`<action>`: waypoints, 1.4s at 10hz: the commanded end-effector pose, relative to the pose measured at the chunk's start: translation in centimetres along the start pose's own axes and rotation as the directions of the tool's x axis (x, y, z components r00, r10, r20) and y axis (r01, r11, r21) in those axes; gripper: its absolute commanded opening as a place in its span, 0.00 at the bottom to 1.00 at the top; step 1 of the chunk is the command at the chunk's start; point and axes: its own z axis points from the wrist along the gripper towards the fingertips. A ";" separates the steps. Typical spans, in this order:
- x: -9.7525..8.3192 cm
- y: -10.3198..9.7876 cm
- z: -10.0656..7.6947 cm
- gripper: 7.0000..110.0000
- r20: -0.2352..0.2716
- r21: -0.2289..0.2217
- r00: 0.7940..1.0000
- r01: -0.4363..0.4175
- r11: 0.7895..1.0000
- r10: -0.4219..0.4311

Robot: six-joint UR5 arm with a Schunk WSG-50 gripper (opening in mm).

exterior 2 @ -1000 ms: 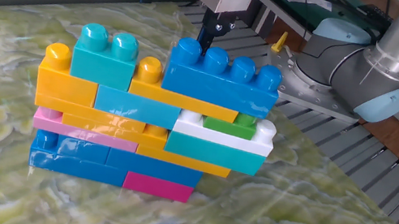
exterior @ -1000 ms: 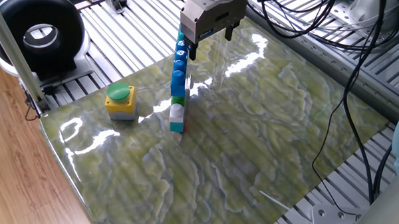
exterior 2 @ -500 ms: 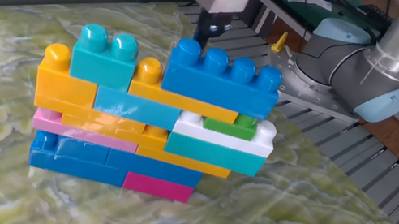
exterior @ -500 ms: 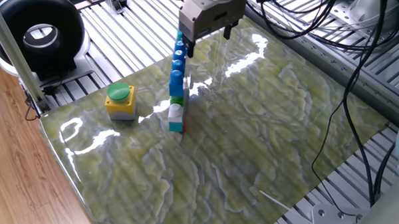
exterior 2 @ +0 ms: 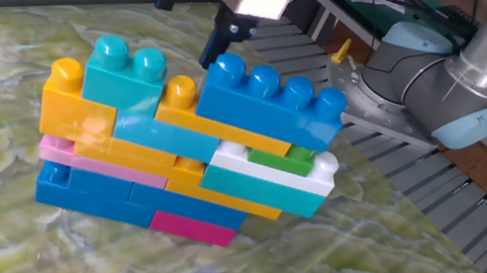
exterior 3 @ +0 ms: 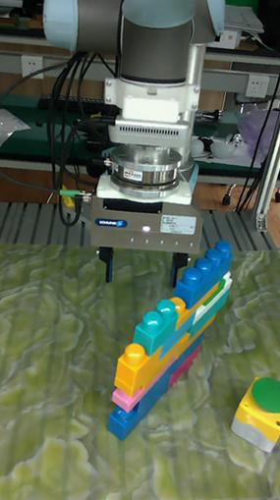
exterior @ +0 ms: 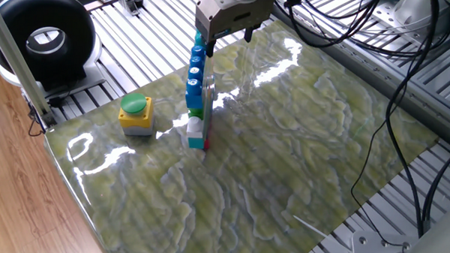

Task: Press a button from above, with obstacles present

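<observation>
The button (exterior: 135,112) has a green round cap on a yellow box with a grey base, and it stands near the mat's left edge; the tall fixed view shows the button (exterior 3: 266,407) at the lower right. The obstacles (exterior 2: 181,151) are a wall of joined toy bricks in blue, yellow, teal, white, pink and green. Seen end-on, the obstacles (exterior: 197,95) lean to the left. My gripper (exterior 3: 144,267) hangs open and empty behind the obstacles (exterior 3: 173,339), far from the button. One finger (exterior 2: 218,44) touches the top blue brick.
A green marbled mat (exterior: 284,158) covers the table, with slatted metal rails (exterior: 138,41) around it. A black round device (exterior: 40,34) sits at the far left. Cables (exterior: 348,26) hang at the back right. The arm's grey base (exterior 2: 454,83) is behind the mat.
My gripper has moved sideways. The brick wall now leans where it stood upright before.
</observation>
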 end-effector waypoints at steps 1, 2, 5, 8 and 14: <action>-0.1 0.3 -0.4 0.00 0.009 -0.013 1.000 -0.014 1.000 0.014; -0.1 0.3 -0.4 0.00 0.009 -0.015 1.000 -0.014 1.000 0.014; 0.0 0.2 -0.6 0.00 0.005 -0.009 1.000 -0.012 1.000 0.012; 0.0 0.0 -0.6 0.00 0.004 -0.005 1.000 -0.007 1.000 0.007; 0.0 -0.2 -0.8 0.00 0.009 0.007 1.000 -0.004 1.000 0.004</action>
